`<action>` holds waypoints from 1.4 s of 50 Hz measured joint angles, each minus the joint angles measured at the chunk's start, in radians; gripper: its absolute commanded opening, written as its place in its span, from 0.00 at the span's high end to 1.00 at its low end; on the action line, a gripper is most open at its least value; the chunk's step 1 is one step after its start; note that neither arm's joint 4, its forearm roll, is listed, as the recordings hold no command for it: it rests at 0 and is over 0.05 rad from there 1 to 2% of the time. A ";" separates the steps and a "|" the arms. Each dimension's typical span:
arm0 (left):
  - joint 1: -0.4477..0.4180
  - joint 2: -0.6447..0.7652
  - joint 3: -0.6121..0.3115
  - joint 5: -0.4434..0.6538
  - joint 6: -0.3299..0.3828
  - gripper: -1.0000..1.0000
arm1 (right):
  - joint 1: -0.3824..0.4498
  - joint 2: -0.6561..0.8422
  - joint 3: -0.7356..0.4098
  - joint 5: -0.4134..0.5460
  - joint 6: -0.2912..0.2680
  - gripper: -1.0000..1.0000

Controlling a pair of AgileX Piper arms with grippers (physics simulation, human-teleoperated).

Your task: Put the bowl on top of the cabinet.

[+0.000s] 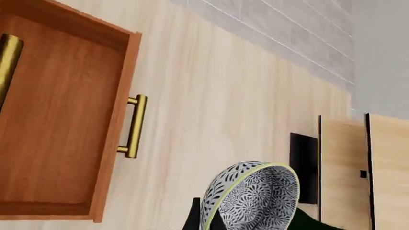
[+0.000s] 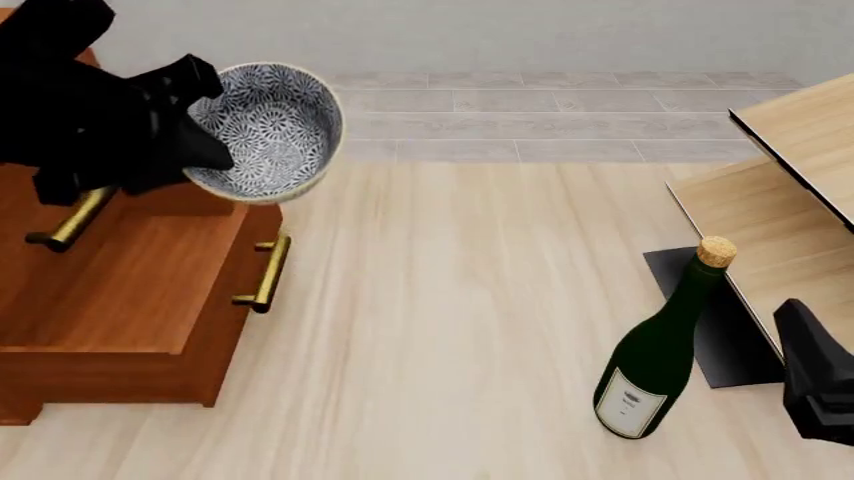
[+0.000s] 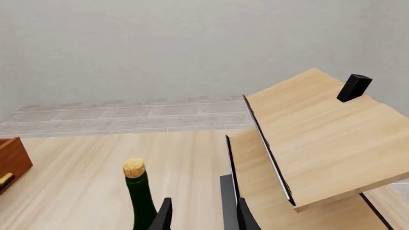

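Note:
The speckled blue-and-white bowl [image 2: 267, 128] hangs tilted in the air over the right end of the cabinet [image 2: 120, 300], its opening turned toward the front camera. My left gripper [image 2: 200, 120] is shut on the bowl's left wall. In the left wrist view the bowl [image 1: 255, 199] sits right at my left gripper [image 1: 204, 221], with the reddish-brown cabinet [image 1: 57, 120] and its brass handle [image 1: 134, 127] beyond. My right gripper [image 2: 821, 385] rests low at the right edge of the front view; in the right wrist view the right gripper [image 3: 198, 215] is open and holds nothing.
A dark green corked bottle [image 2: 661, 350] stands upright right of centre, just left of the right gripper; its cork [image 3: 134, 167] shows in the right wrist view. A pale wood shelf unit [image 2: 801, 190] fills the right side. Brass handles [image 2: 267, 272] stick out from the cabinet front.

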 measured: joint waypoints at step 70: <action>0.240 0.223 -0.441 0.392 -0.376 1.00 | 0.007 0.015 0.000 -0.012 -0.018 0.00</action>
